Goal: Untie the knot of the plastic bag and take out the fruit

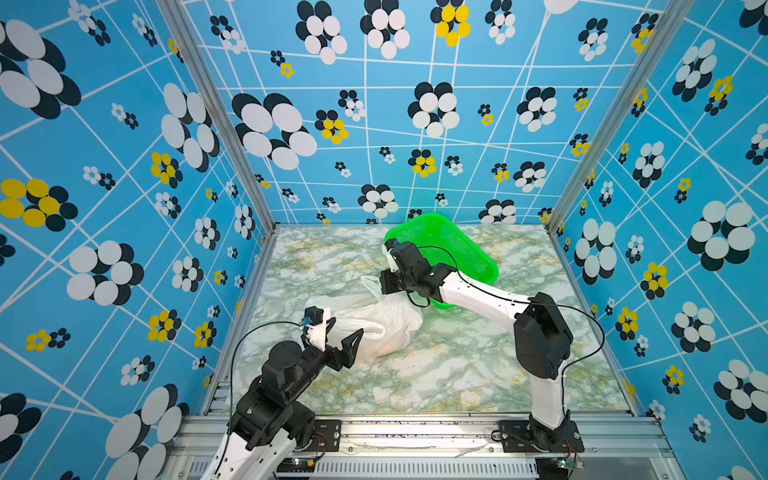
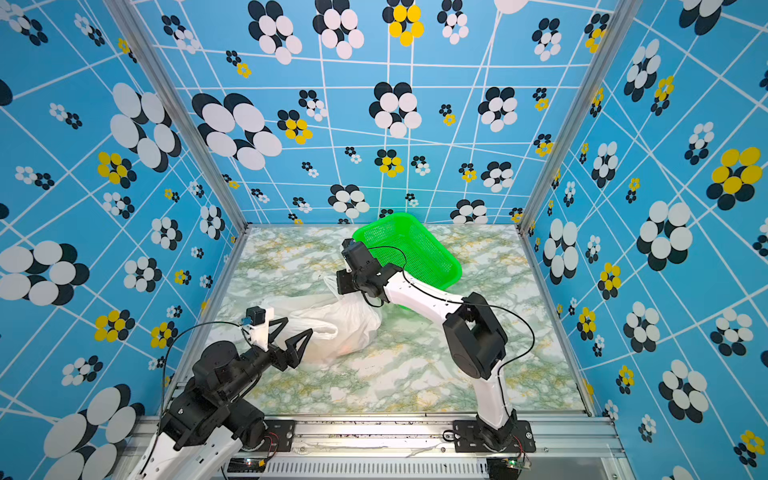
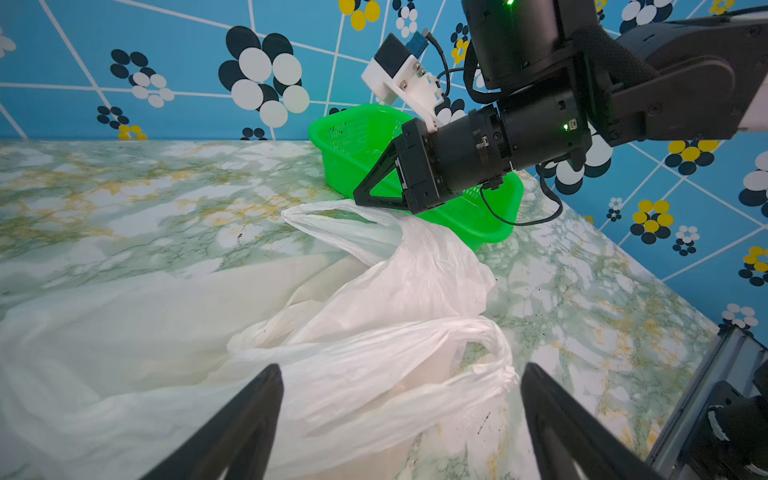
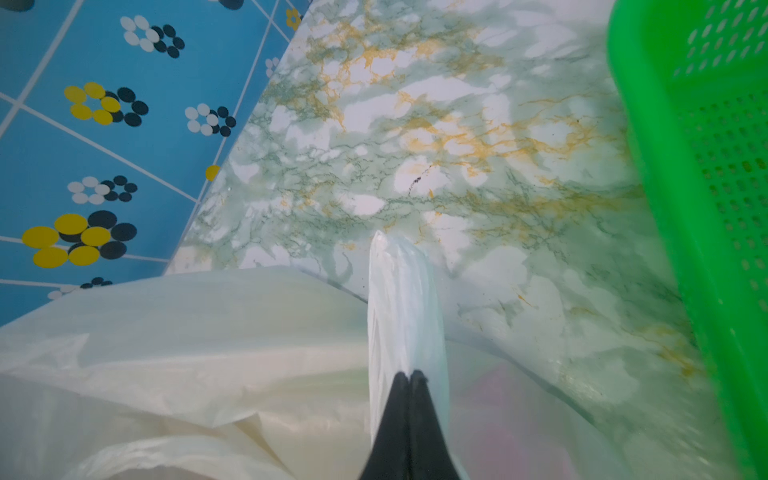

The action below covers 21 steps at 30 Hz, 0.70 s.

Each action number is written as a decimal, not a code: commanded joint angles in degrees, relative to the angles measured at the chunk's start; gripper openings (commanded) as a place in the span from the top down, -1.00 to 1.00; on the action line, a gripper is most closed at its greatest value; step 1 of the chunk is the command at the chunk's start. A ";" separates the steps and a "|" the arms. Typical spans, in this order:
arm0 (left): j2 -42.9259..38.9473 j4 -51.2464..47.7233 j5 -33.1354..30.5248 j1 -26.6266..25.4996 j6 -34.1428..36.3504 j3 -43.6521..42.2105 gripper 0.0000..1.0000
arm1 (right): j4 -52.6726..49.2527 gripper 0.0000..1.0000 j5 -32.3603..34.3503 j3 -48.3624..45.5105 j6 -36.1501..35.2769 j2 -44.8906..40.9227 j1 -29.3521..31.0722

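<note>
Blue wallpaper (image 1: 124, 137) dotted with white, black and yellow flowers closes three sides of a green-and-white marbled table (image 1: 457, 374). On it a thin, crinkly, translucent white plastic bag (image 1: 374, 324) lies slumped on its side, stretched between the two grippers. The right gripper (image 4: 409, 376) reaches down over the far end of the bag. Its black fingers are pressed together on a flat white handle strip (image 4: 405, 307), which runs straight out past the fingertips in the right wrist view. In the left wrist view one of these fingers (image 3: 374, 189) meets the top of that strip where it rises from the bag. Just behind the right fingers stands a bright green perforated plastic basket (image 1: 453, 249), set askew to the table's edges, its near corner hidden by the right arm. The left gripper (image 1: 347, 328) hangs at the near end of the bag with its fingers spread wide. In the left wrist view a second handle loop (image 3: 482, 345), crumpled to a thin rope at its end, lies between the two fingertips, apart from the pinched strip. Whether either left finger touches the film cannot be told. Just beside the left fingers, toward the right arm, an orange fruit (image 1: 384, 349) shows as a soft glow through the film in both top views. It is inside the bag. A pinkish blur (image 4: 498, 399) shows through the film beside the right fingers, too vague to name.
</note>
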 commanded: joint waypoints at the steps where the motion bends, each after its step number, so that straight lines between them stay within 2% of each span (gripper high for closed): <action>1: 1.43 1.08 -4.31 -2.66 4.42 0.65 -0.98 | 5.58 1.00 0.26 -4.81 -0.45 -8.09 0.01; 4: 1.86 2.22 -8.55 -6.85 7.11 0.37 -1.00 | 8.55 1.00 1.17 -9.48 -0.53 -12.84 0.05; 6: 1.53 3.83 -11.18 -10.26 10.19 -0.69 -0.89 | 10.91 1.00 1.01 -12.60 -0.28 -15.37 0.08; 9: 0.60 7.79 -10.97 -15.46 16.09 -3.29 -0.85 | 15.10 1.00 0.53 -17.69 0.38 -18.80 0.05; 12: 0.52 8.62 -17.57 -19.57 18.42 -3.32 -0.91 | 18.89 1.00 -0.17 -22.31 1.26 -21.61 0.14; 17: 2.94 7.60 -24.19 -23.45 23.99 -2.27 -0.93 | 23.90 1.00 -0.68 -28.67 2.58 -25.74 0.19; 21: 9.45 9.21 -32.40 -25.78 29.15 -1.69 -0.99 | 26.05 1.00 -1.92 -31.68 3.72 -27.28 0.39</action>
